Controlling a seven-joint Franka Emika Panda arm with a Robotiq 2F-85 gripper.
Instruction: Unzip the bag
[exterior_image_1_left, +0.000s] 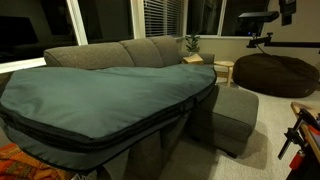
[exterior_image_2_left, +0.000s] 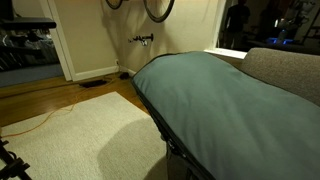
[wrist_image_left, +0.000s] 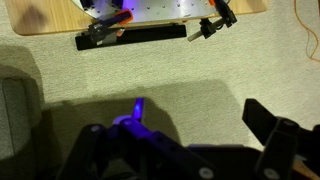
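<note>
Fingers (wrist_image_left: 270, 125) sit closest to the wrist cam: dark shapes along the bottom of that frame, spread wide apart w/ bare beige carpet (wrist_image_left: 200, 70) showing between them, nothing in their hold. Gripper (wrist_image_left: 180, 140) faces the floor; small purple glow at centre frame, just above it.

Biggest thing by far is the bag (exterior_image_1_left: 95, 95): teal-grey, flat, rounded outline, filling left & centre of an exterior view, lying on top of the grey sofa (exterior_image_1_left: 150, 50) and hanging past its front. Dark zipper band (exterior_image_1_left: 160, 118) runs round the lower edge; can't tell at this res whether it's zipped. In an exterior view the bag (exterior_image_2_left: 215, 100) fills centre-right, w/ the sofa (exterior_image_2_left: 290, 70) poking out at the right edge.

Next down: pale rug (exterior_image_2_left: 80, 130) lower left of frame, on wood floor. Brown beanbag (exterior_image_1_left: 275, 72) upper right, well apart from the bag. Grey ottoman (exterior_image_1_left: 235, 115) just right of the bag's end. Wood board (wrist_image_left: 40, 15) across the top of wrist view, black bar (wrist_image_left: 130, 35) just below it.
</note>
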